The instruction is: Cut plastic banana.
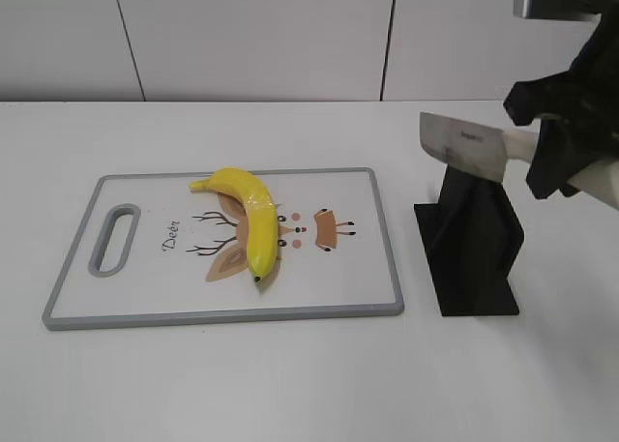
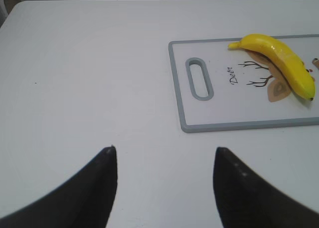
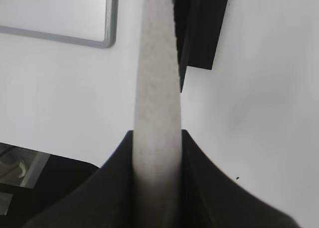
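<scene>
Left end effector [image 2: 164, 188]: nearest the lens in the left wrist view, fingers spread apart, nothing between them, hovering over bare white surface [image 2: 89, 78] short of the cutting board's handle end. Right end effector [image 3: 157, 153]: fingers clamped on the pale handle of the knife [image 1: 464, 144], which is held in the air, blade pointing left, above the black knife stand [image 1: 474, 253]. Stand sits on the surface just right of the cutting board [image 1: 363, 268]. Plastic banana [image 1: 249, 221]: lies on the board near its middle, over the printed deer picture, stem toward the far-left, dark tip toward the near edge. Knife and banana well apart.
</scene>
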Tool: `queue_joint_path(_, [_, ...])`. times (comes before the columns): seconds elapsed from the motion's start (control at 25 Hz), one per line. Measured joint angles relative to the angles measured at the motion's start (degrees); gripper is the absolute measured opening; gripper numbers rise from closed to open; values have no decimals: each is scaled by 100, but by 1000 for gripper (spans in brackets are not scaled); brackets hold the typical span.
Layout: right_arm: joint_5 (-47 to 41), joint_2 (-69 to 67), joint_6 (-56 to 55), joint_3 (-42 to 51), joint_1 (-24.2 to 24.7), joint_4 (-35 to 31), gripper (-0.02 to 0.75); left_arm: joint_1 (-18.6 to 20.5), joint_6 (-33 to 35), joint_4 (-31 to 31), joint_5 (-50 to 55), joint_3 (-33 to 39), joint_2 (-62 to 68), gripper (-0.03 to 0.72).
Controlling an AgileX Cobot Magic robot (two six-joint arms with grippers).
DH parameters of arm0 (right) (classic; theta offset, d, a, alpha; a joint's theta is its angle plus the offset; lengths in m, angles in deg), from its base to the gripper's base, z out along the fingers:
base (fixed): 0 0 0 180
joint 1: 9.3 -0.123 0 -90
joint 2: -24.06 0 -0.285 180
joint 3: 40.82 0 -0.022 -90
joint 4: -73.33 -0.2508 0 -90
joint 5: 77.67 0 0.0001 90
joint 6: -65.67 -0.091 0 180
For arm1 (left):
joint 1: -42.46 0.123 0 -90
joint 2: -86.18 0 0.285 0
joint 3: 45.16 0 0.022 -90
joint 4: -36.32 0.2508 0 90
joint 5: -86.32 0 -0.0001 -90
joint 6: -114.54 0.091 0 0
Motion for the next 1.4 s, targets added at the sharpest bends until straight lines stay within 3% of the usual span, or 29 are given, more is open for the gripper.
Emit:
queue_joint_path(0.56, [-159, 158, -28, -1199, 0, 152, 169, 0, 0, 0, 0, 0, 0, 572])
queue_joint_path(1.4, [-187, 158, -101, -1431, 0, 290, 169, 0, 0, 7, 0, 0, 0, 560])
